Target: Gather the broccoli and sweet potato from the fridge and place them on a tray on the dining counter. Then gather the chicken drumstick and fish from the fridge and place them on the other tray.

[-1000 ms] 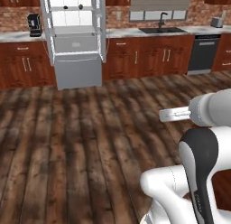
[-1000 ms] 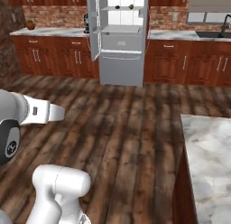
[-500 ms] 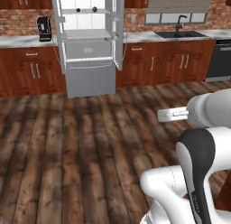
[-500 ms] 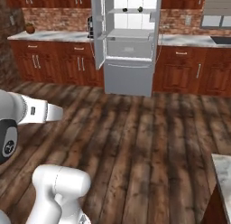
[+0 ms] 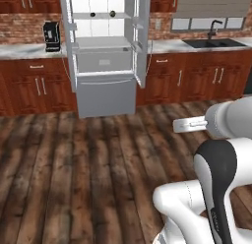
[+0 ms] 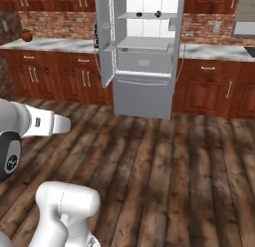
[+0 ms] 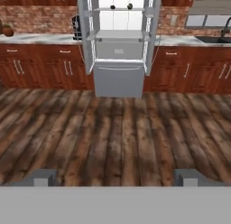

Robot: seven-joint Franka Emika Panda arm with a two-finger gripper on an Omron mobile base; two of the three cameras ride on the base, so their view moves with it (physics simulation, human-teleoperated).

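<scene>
The gripper (image 7: pixel 115 177) hangs out in the open room with its jaws spread wide, and nothing sits between the two grey fingertips (image 7: pixel 41 177), one at each side of the hand view. Directly under and ahead of it runs the dark wooden plank floor (image 7: pixel 117 133), bare boards all the way forward. Well beyond the gripper, dead ahead, stands the fridge (image 7: pixel 119 42), both upper doors swung open, the lower drawer front closed. On its top shelf sit two small dark items (image 7: pixel 121 7), too small to name, so which of the task's foods they are I cannot tell; the broccoli, sweet potato, drumstick and fish can't be made out from this far back. To the left of the fridge, from the gripper's side, a black coffee machine (image 5: pixel 50 36) stands on the pale counter (image 5: pixel 24 50) against the brick wall, and farther left a small reddish round object (image 6: pixel 27 35) rests on the same counter. Red-brown cabinets (image 7: pixel 36 67) run along under the counter on both sides. Off to the right of the fridge, a dark sink with a faucet (image 5: pixel 214 30) sits below a window. From the left base view the white arm (image 5: pixel 221 154) rises in the near corner, well short of the fridge.
</scene>
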